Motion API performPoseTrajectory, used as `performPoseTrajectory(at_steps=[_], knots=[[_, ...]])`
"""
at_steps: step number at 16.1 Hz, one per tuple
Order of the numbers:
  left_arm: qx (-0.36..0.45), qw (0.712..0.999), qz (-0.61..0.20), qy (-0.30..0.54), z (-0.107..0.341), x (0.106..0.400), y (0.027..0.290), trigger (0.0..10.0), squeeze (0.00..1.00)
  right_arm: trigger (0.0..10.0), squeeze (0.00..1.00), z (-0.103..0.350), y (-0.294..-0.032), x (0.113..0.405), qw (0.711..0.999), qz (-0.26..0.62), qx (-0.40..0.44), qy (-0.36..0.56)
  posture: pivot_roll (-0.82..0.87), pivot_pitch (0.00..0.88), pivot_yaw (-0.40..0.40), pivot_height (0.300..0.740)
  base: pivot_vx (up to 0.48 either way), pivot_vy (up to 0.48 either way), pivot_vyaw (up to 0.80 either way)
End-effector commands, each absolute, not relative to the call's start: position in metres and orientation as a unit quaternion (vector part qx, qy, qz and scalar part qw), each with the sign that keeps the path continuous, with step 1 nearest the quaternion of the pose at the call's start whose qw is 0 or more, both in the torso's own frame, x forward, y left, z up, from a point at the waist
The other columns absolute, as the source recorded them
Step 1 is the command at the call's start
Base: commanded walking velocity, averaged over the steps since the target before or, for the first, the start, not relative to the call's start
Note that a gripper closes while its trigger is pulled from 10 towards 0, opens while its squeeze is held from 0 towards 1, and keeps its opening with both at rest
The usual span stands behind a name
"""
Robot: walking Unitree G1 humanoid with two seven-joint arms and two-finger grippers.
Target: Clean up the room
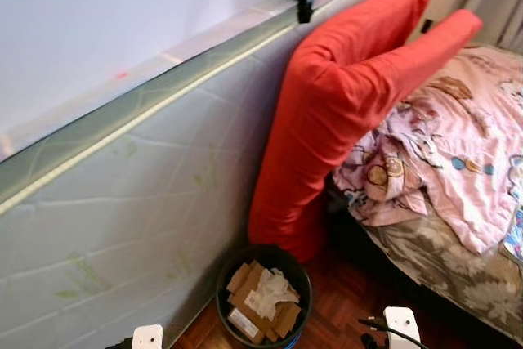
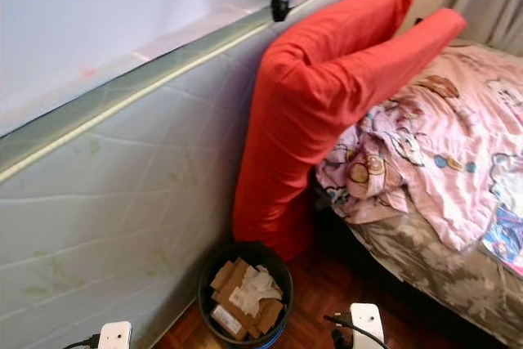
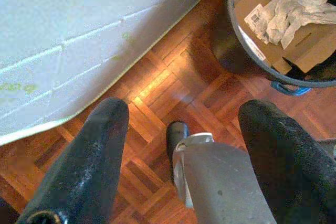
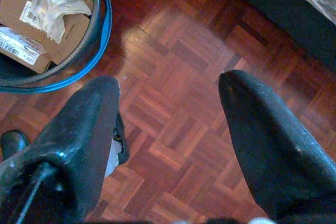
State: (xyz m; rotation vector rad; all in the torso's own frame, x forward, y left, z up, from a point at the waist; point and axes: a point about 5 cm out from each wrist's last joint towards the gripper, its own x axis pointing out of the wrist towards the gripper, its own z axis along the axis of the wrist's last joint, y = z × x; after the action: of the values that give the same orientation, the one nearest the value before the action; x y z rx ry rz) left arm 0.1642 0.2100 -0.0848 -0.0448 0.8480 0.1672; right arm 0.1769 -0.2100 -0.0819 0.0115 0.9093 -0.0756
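A black waste bin (image 1: 263, 293) stands on the parquet floor at the foot of an upright mattress, filled with cardboard pieces (image 1: 245, 284) and crumpled white paper (image 1: 272, 290). The bin (image 3: 247, 45) lies just beyond my left gripper (image 3: 184, 124), which hangs open over the floor with nothing between its fingers. My right gripper (image 4: 168, 98) is open too, above bare parquet, with the bin (image 4: 89, 40) close beside one finger. Both arms hang low at the picture's bottom edge.
A pale quilted mattress (image 1: 122, 202) leans on the wall at the left. A long red pillow (image 1: 343, 96) stands bent between it and the bed. A rumpled pink cartoon blanket (image 1: 458, 136) covers the bed at right. Parquet floor (image 1: 343, 300) lies between bin and bed.
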Motion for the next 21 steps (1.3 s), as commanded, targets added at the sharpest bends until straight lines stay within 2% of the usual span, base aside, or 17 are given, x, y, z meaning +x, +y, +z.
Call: performPoseTrajectory(at_steps=[1, 7, 9, 13, 21], knots=[[-0.026, 0.905, 0.082, 0.417, -0.087, 0.160, 0.208, 10.0, 0.00, 10.0, 0.00, -0.084, -0.209, 0.174, 0.894, -0.034, 0.005, 0.447, 0.00, 0.136, -0.009, 0.740, 0.000, 0.000, -0.76], [-0.005, 0.909, 0.074, 0.410, -0.085, 0.165, 0.205, 10.0, 0.00, 10.0, 0.00, -0.083, -0.210, 0.174, 0.894, -0.033, 0.001, 0.447, 0.00, 0.137, -0.014, 0.740, 0.000, 0.000, -0.76], [-0.009, 0.909, 0.076, 0.410, -0.085, 0.164, 0.204, 10.0, 0.00, 10.0, 0.00, -0.083, -0.210, 0.175, 0.894, -0.031, 0.000, 0.447, 0.00, 0.138, -0.014, 0.740, 0.000, -0.426, -0.76], [-0.018, 0.911, 0.081, 0.403, -0.085, 0.166, 0.202, 10.0, 0.00, 10.0, 0.00, -0.083, -0.210, 0.175, 0.894, -0.027, -0.003, 0.447, 0.00, 0.142, -0.016, 0.740, 0.000, 0.000, -0.76], [-0.007, 0.919, 0.078, 0.386, -0.081, 0.173, 0.201, 10.0, 0.00, 10.0, 0.00, -0.082, -0.209, 0.177, 0.899, -0.025, -0.002, 0.437, 0.00, 0.142, -0.018, 0.740, 0.000, -0.042, 0.00]])
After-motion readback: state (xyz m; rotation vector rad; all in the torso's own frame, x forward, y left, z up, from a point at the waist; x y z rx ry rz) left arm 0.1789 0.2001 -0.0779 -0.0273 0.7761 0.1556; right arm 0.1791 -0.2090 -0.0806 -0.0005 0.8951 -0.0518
